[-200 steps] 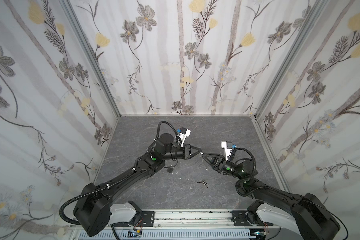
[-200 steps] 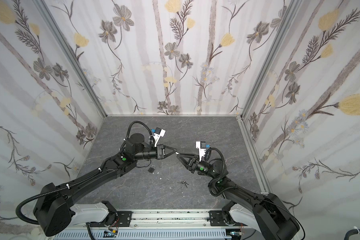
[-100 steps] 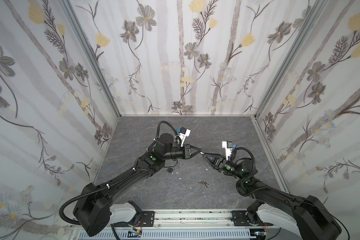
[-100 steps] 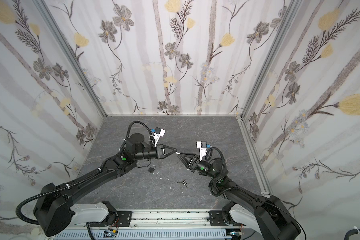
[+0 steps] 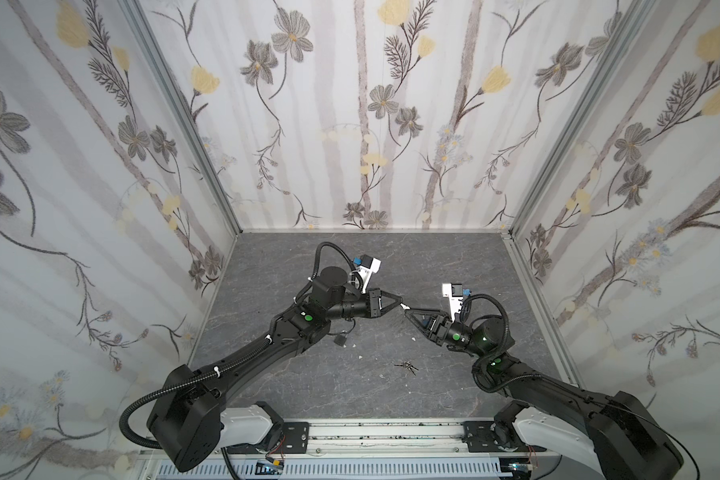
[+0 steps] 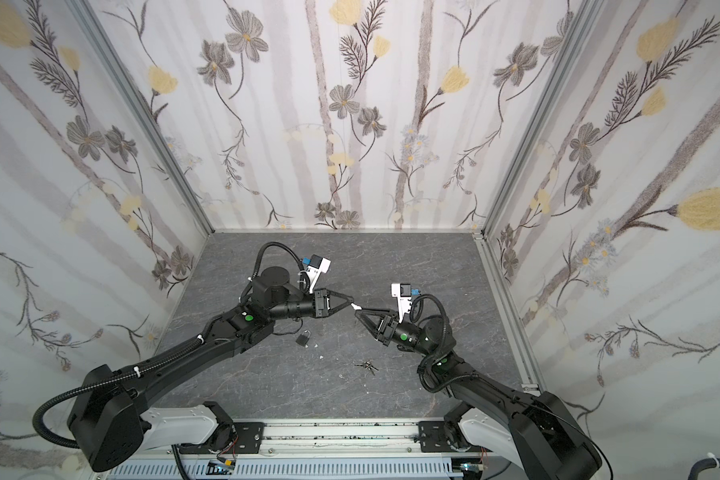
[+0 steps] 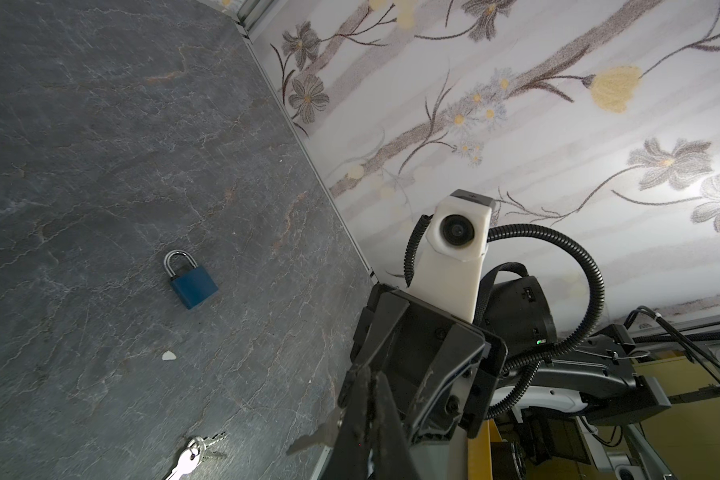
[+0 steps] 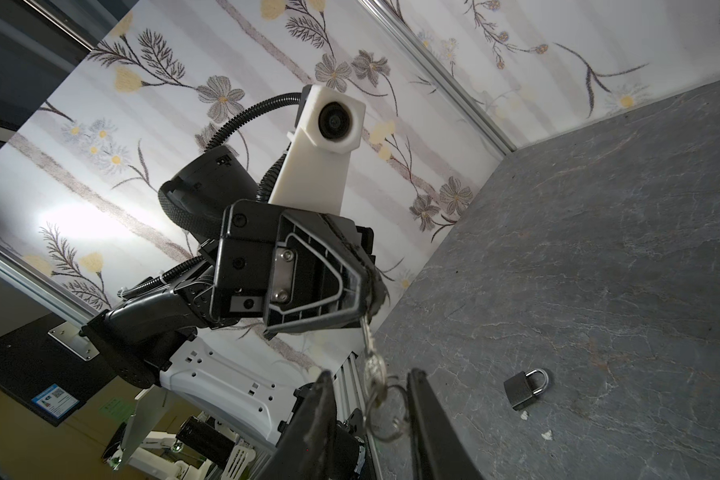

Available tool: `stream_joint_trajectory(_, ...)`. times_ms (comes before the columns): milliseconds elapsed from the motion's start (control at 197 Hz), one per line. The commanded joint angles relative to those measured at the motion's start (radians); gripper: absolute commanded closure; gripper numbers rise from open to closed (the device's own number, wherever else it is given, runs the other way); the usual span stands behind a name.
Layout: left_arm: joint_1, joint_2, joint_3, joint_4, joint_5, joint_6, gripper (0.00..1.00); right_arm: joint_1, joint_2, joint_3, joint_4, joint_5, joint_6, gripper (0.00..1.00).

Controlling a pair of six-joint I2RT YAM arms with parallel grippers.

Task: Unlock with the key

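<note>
My left gripper (image 5: 400, 303) (image 6: 352, 300) (image 7: 368, 374) is shut on a small silver key (image 8: 366, 328) held in the air above the middle of the floor. The key's blade (image 7: 310, 440) sticks out sideways past the fingers. From that key hang another key and a wire ring (image 8: 385, 415). My right gripper (image 5: 412, 312) (image 6: 360, 312) (image 8: 368, 378) faces the left one tip to tip and is open. The ring dangles in the gap between its fingers (image 8: 418, 399), not pinched. The padlock (image 5: 339, 340) (image 6: 303, 338) (image 7: 192, 282) (image 8: 524, 388) lies flat on the floor under the left arm, shackle closed.
A second bunch of keys (image 5: 406, 366) (image 6: 366, 365) (image 7: 192, 455) lies on the grey floor (image 5: 433, 257) toward the front middle. Small white scraps (image 5: 355, 345) (image 7: 168, 355) lie between it and the padlock. Flowered walls close in the floor on three sides.
The right gripper has edged a little toward the left gripper's tip, so the hanging ring now sits between its fingers. The left arm and the padlock have not moved.
</note>
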Motion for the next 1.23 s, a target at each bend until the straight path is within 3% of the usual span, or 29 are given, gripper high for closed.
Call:
stream_joint_trajectory(0, 0.001, 0.004, -0.004, 0.021, -0.001, 0.002, 1.00, 0.001, 0.014, 0.012, 0.085, -0.036, 0.028, 0.69)
stream_joint_trajectory(193, -0.001, 0.007, -0.010, 0.040, 0.012, -0.005, 1.00, 0.003, 0.028, 0.017, 0.100, -0.035, 0.031, 0.74)
stream_joint_trajectory(473, 0.000, -0.001, -0.016, 0.047, 0.005, -0.005, 1.00, 0.002, 0.050, 0.022, 0.104, -0.047, 0.030, 1.00)
stream_joint_trajectory(691, 0.002, 0.001, -0.018, 0.041, -0.008, -0.015, 1.00, 0.003, 0.050, 0.019, 0.117, -0.055, 0.025, 1.00)
stream_joint_trajectory(763, 0.014, 0.001, -0.023, 0.018, -0.042, -0.028, 0.65, 0.003, 0.044, 0.020, 0.078, -0.040, -0.001, 1.00)
stream_joint_trajectory(890, 0.051, -0.018, -0.041, -0.101, -0.163, -0.026, 0.45, 0.001, 0.022, 0.020, -0.011, -0.006, -0.054, 1.00)
stream_joint_trajectory(976, 0.080, -0.058, -0.037, -0.245, -0.250, -0.014, 0.35, 0.000, -0.003, 0.016, -0.084, 0.033, -0.096, 1.00)
stream_joint_trajectory(1220, 0.120, 0.029, 0.058, -0.739, -0.434, 0.063, 0.31, -0.001, -0.078, 0.034, -0.320, 0.108, -0.220, 1.00)
